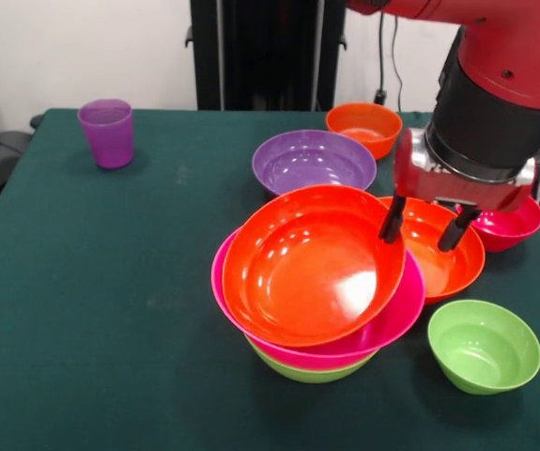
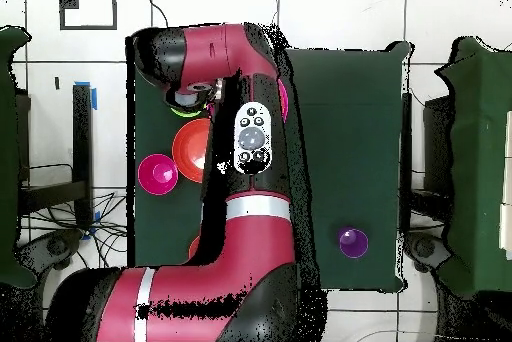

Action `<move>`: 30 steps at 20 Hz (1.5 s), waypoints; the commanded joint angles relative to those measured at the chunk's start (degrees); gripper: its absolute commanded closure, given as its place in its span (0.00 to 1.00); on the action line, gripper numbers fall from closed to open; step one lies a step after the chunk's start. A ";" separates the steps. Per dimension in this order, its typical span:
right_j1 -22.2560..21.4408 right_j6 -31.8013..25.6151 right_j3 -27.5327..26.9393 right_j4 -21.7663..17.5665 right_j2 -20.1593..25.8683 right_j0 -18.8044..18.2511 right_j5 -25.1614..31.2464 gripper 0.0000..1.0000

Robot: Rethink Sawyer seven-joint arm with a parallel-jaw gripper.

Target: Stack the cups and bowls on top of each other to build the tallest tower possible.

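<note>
Plainly tilted tower (image 1: 316,282) — orange-topped

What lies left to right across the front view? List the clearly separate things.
Purple cup → tower topped by a wide orange bowl → lime green bowl. The purple bowl, other orange bowls and hot pink bowl overlap these in span, so they are omitted.

A dark green cloth-covered table (image 1: 110,310) fills the front view, with a purple cup (image 1: 107,132) standing alone at its upper left. Near the upper centre sit a purple bowl (image 1: 314,161) and, behind it, a small orange bowl (image 1: 364,127); to the right lie a larger orange bowl (image 1: 443,254) and a hot pink bowl (image 1: 512,224) at the right edge. At lower centre a lime green bowl (image 1: 309,371) rests on the cloth as the bottom of the pile, and a second lime green bowl (image 1: 484,345) sits at lower right.
</note>
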 commanded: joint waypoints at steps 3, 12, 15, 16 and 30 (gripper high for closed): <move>3.82 7.83 5.67 2.30 3.48 1.42 -4.97 0.00; 4.13 8.71 5.25 3.40 2.23 2.58 -5.63 0.00; 3.96 8.47 5.58 3.69 1.85 2.59 -5.83 0.00; 3.84 8.38 5.77 3.86 1.86 2.49 -6.09 0.00; -10.87 -1.39 11.55 4.38 -4.19 -2.57 20.30 0.00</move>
